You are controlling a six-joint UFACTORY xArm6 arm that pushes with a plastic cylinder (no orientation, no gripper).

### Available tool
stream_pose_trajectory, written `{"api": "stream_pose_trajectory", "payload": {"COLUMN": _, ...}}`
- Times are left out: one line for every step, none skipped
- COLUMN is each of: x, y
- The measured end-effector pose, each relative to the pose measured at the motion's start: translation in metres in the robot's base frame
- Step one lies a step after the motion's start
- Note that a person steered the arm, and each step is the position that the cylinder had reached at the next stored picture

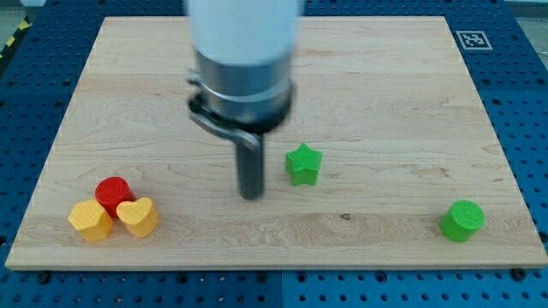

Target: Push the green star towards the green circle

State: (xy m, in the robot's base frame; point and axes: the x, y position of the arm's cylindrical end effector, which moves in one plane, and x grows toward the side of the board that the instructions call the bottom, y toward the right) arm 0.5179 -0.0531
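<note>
The green star (303, 164) lies near the middle of the wooden board (385, 77). The green circle (462, 220) stands at the view's lower right, well apart from the star. My tip (250, 194) rests on the board just to the view's left of the star and slightly below it, with a small gap between them. The arm's grey and white body hangs above the tip and hides part of the board behind it.
A red circle (112, 192), a yellow hexagon (90, 220) and a yellow heart (139, 216) sit bunched together at the view's lower left. A black-and-white marker (473, 38) is at the board's upper right corner. Blue perforated table surrounds the board.
</note>
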Motion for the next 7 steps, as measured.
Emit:
{"api": "stream_pose_trajectory", "payload": {"x": -0.028, "y": 0.008}}
{"api": "stream_pose_trajectory", "payload": {"x": -0.014, "y": 0.040}}
{"api": "stream_pose_trajectory", "payload": {"x": -0.011, "y": 0.074}}
{"api": "stream_pose_trajectory", "payload": {"x": -0.025, "y": 0.099}}
{"api": "stream_pose_trajectory", "payload": {"x": -0.030, "y": 0.127}}
{"api": "stream_pose_trajectory", "payload": {"x": -0.020, "y": 0.154}}
{"api": "stream_pose_trajectory", "payload": {"x": 0.005, "y": 0.174}}
